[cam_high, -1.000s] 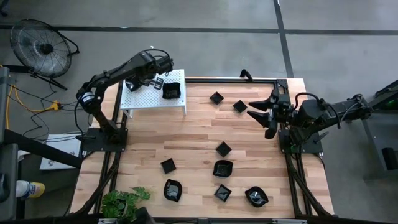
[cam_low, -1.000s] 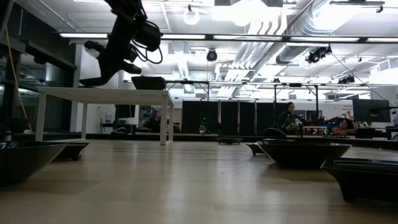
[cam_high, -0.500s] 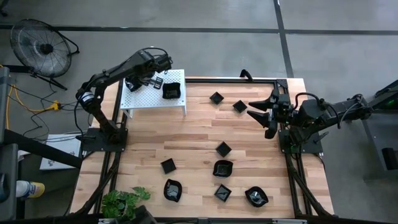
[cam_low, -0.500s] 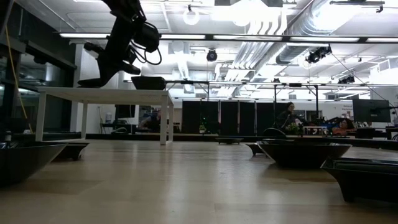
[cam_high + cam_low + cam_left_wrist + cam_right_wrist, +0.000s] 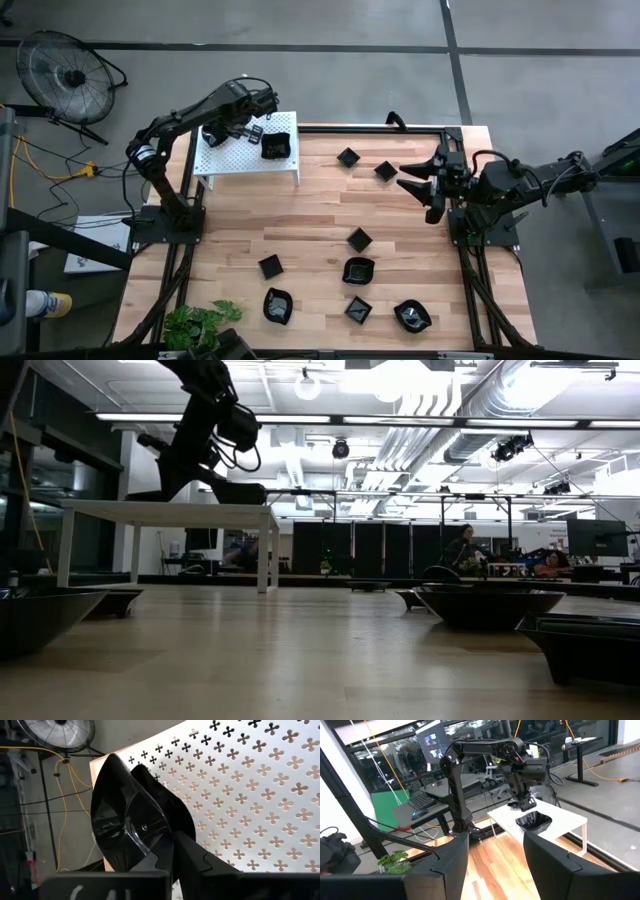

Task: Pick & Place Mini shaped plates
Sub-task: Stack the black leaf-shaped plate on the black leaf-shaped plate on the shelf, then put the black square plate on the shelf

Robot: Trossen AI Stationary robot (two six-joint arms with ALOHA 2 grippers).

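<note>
- two grippers show: the left gripper (image 5: 250, 128) is over the white perforated shelf (image 5: 232, 158) at the worktop's (image 5: 310, 215) 11 o'clock corner, clamped tight on a glossy black mini plate (image 5: 127, 827), which stands on edge just above the shelf top.
- one more black plate, the square dish (image 5: 276, 147), sits on the shelf just to the 3 o'clock side of the left gripper.
- the right gripper (image 5: 422, 183) waits at the worktop's 3 o'clock edge, its fingers about half open with nothing between them.
- two small dishes lie near 1 o'clock on the wood: one (image 5: 347, 157) and another (image 5: 385, 171), close to the right gripper.
- one square plate (image 5: 359, 239) lies near the centre.
- five others spread along the 6 o'clock side: (image 5: 270, 266), (image 5: 278, 305), (image 5: 358, 271), (image 5: 358, 309), (image 5: 412, 316).
- a green plant (image 5: 200, 325) pokes in at 7 o'clock.
</note>
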